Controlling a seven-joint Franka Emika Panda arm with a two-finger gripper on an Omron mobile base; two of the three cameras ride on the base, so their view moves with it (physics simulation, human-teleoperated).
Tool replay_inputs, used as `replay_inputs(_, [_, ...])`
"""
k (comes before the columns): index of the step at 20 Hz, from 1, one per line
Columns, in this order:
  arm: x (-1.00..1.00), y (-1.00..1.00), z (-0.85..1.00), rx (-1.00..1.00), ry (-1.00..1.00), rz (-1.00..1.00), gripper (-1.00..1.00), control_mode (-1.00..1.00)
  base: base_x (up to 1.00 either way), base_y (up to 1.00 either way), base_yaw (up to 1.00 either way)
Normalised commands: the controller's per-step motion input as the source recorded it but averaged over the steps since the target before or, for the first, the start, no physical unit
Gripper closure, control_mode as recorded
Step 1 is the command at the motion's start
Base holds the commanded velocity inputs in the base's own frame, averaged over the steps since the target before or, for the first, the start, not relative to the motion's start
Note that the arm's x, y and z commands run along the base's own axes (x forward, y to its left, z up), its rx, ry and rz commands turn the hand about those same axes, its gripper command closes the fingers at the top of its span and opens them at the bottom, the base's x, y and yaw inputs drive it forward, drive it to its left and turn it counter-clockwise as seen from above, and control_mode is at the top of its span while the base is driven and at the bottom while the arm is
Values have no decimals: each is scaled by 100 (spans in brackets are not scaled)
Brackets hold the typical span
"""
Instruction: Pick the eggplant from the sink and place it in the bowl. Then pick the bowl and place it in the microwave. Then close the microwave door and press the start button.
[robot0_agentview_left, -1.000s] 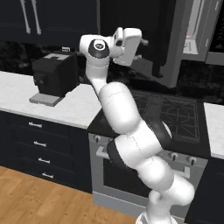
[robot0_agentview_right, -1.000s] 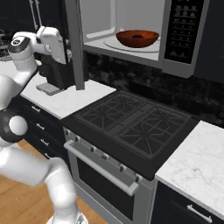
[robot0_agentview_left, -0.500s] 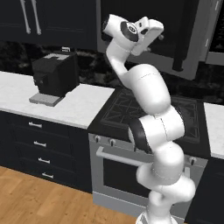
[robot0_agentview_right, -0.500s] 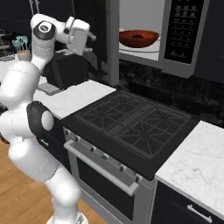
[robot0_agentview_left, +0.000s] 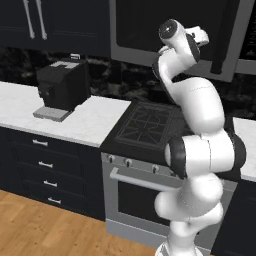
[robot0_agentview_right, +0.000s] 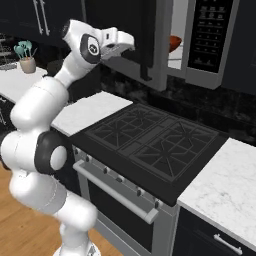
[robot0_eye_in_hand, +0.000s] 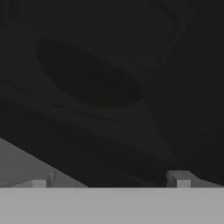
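Found the large dark grey microwave door (robot0_agentview_right: 130, 17) with its dark glass window swung most of the way to, with a narrow gap left at its free edge in the right base view. Saw through that gap a sliver of the wide, shallow reddish-brown wooden-looking bowl (robot0_agentview_right: 174, 43), seated inside the wide dark-grey over-range microwave (robot0_agentview_right: 210, 75) on its light grey floor. Made out the same bowl (robot0_eye_in_hand: 89, 78) in the hand view only as a dim oval behind the glass. Could not tell the small dark purple eggplant apart anywhere. Found the end effector (robot0_agentview_right: 121, 44) raised on the white arm to the outer face of the door (robot0_agentview_left: 140, 30), close against the pane; could not tell whether touching. Noted the end effector (robot0_eye_in_hand: 109, 180) released, its small pale grey fingertips (robot0_eye_in_hand: 178, 178) spread wide with nothing between them. Saw rows of small pale keys on the microwave's black control panel (robot0_agentview_right: 210, 30), too small to read; found no legible brand or label. Saw below a black gas cooktop (robot0_agentview_right: 155, 145), and to its left a white marble countertop (robot0_agentview_left: 85, 125) carrying a boxy black coffee machine (robot0_agentview_left: 62, 85).
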Motion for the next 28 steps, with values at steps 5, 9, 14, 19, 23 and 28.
replay_inputs(5, [67, -85, -8, 17, -36, 37, -100, -100, 0, 0, 0])
replay_inputs(9, [70, -51, 1, 18, -9, 18, -100, -100, 0, 0, 0])
replay_inputs(14, [85, -40, 0, 11, -8, 9, -100, -100, 0, 0, 0])
replay_inputs(19, [98, -46, -3, 12, -6, 6, -100, -100, 0, 0, 0])
replay_inputs(23, [63, -43, 3, 13, -1, 5, -100, -100, 0, 0, 0])
replay_inputs(28, [-83, -8, 56, 5, 0, 0, -100, -100, 0, 0, 0])
